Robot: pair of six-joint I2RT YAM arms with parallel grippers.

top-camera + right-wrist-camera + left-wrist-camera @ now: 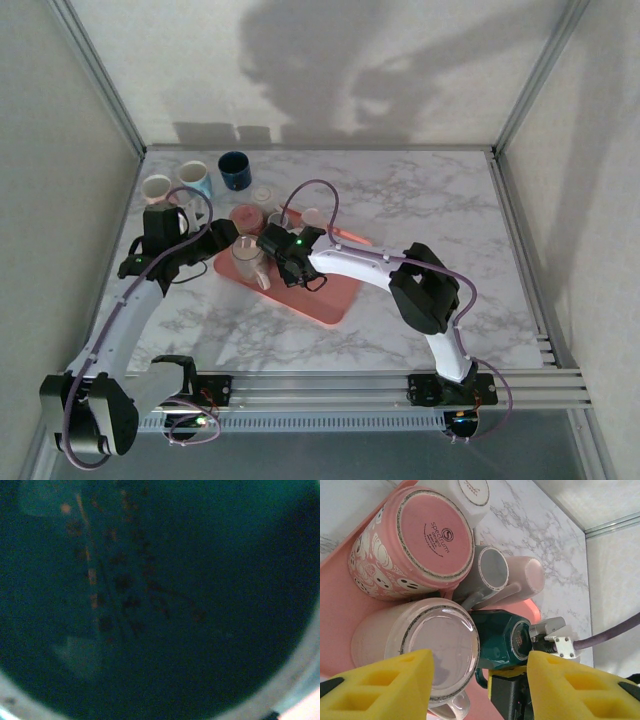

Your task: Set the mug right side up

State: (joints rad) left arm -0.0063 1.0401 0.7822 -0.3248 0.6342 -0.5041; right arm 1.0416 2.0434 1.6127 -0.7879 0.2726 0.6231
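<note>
— Where's the teal mug (497,640)?
— On the pink tray (335,300), packed in among the others. It's upside down, printed base facing the right claw (272,247). A frosted mug (430,645) stands base up, touching it, and a pink mug (415,545) with little faces, also base up, sits just beyond.
— Has the right claw got hold of it?
— I can't tell. It's right up at the mug's base, and its own camera is pressed against dark teal bottom (150,600) edged by a pale rim. The fingers are hidden.
— And the other one?
— The left claw (477,690) hangs over the tray's left end, yellow fingers (385,685) about half apart, gripping nothing. The frosted and teal mugs lie below the gap.
— Anything off the tray?
— A navy mug (234,170), upright, at the back of the marble table (420,190).
</note>
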